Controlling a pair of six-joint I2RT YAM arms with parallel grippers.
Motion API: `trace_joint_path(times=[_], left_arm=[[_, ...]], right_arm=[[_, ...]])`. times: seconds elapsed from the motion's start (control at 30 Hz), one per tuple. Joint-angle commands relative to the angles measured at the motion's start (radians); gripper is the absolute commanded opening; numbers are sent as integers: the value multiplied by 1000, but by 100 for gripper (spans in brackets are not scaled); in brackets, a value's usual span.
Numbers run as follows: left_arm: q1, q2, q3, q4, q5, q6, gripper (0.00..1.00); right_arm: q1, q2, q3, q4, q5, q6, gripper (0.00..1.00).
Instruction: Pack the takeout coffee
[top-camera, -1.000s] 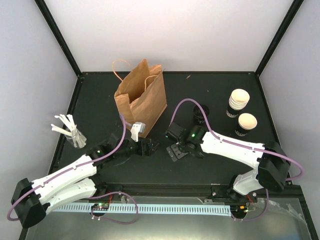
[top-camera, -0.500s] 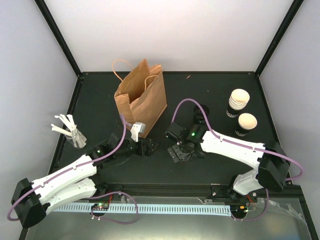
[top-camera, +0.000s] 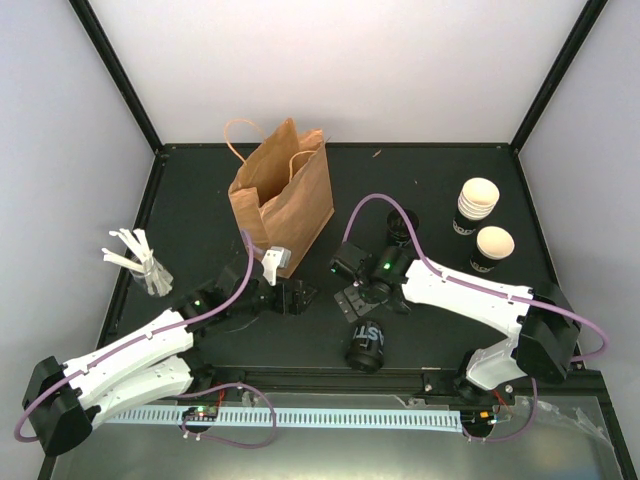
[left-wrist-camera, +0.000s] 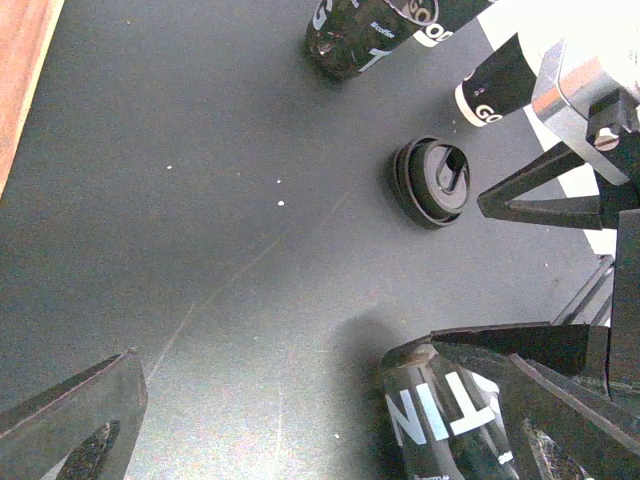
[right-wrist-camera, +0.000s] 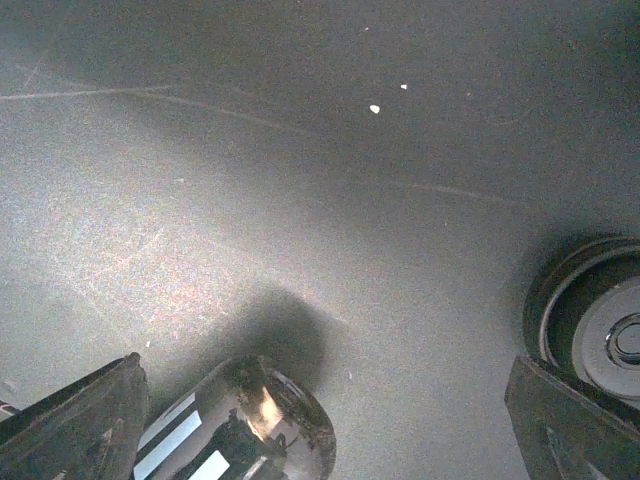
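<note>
A small black cup with white print and a cream inside stands at the right, far from both grippers. My left gripper (top-camera: 290, 297) (left-wrist-camera: 320, 400) is open and empty just in front of the brown paper bag (top-camera: 280, 195). My right gripper (top-camera: 352, 300) (right-wrist-camera: 320, 420) is open and empty at mid-table. The takeout coffee, a glossy black cup with white letters (top-camera: 367, 343) (left-wrist-camera: 450, 420) (right-wrist-camera: 240, 430), lies on its side just near of the right gripper. A black lid (left-wrist-camera: 430, 182) (right-wrist-camera: 590, 320) lies flat by the right gripper's finger.
A nested stack of cups (top-camera: 477, 205) stands behind the small black cup at the right. A black cup with a dark inside (top-camera: 402, 225) (left-wrist-camera: 350, 40) sits behind the right arm. White stirrers in a clear holder (top-camera: 140, 262) stand at the left edge.
The glossy black cup has come out from under the right gripper and now lies on its side nearer the front edge. The right jaws opened slightly wider. The left arm has not moved.
</note>
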Motion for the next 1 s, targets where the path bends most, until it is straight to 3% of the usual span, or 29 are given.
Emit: trace_joint_path(times=[0.0, 0.5, 0.67, 0.97], left_arm=[[5, 1, 43, -8, 3, 18, 99], [-11, 86, 20, 37, 169, 66, 97], [-100, 90, -8, 107, 194, 100, 94], [-286, 21, -73, 97, 51, 68, 95]], right_arm=[[3, -9, 35, -19, 25, 4, 100], [3, -83, -78, 45, -99, -14, 100], [3, -117, -116, 60, -111, 5, 100], [-5, -151, -170, 124, -146, 25, 100]])
